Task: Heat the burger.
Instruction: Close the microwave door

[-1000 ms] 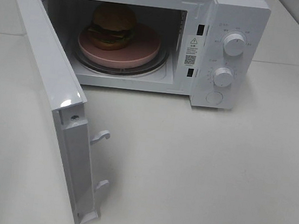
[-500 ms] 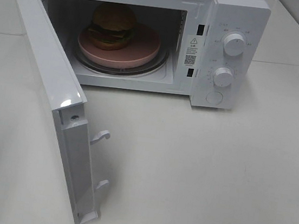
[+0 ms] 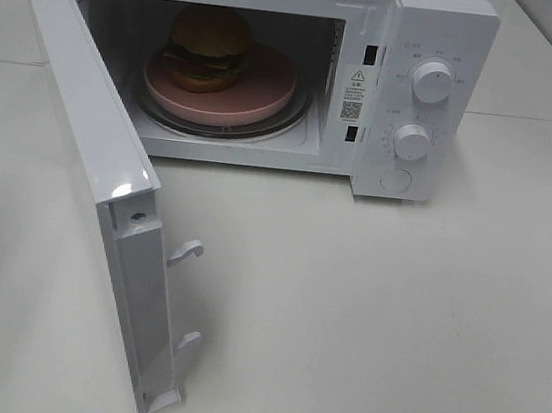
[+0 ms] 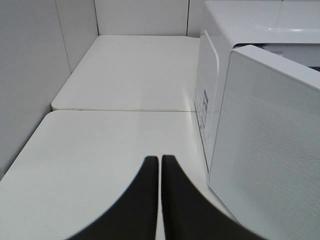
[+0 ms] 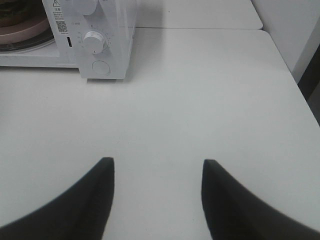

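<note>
Already your burger (image 3: 208, 47) sits on the plate (image 3: 270, 93) inside the microwave (image 3: 444, 26). Door (image 3: 88, 133) stands open; you have closing it and setting the dials (image 3: 432, 82) left. Left gripper (image 4: 159, 159), beside the microwave: pinched together, empty. Right gripper (image 5: 158, 161), before the microwave: half-spread, empty.

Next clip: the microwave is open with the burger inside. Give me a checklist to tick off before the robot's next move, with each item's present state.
1. The burger sits inside the microwave on the pink plate: ok.
2. Nothing sticks out past the cavity's front edge: ok.
3. The microwave door is closed: not ok, it stands wide open.
4. The left gripper is empty and shut, at the door's outer side and not touching it: ok.
5. The right gripper is open, empty, and over bare table in front of the control panel: ok.
6. The upper knob and lower knob are set: cannot tell, markings too small.
</note>
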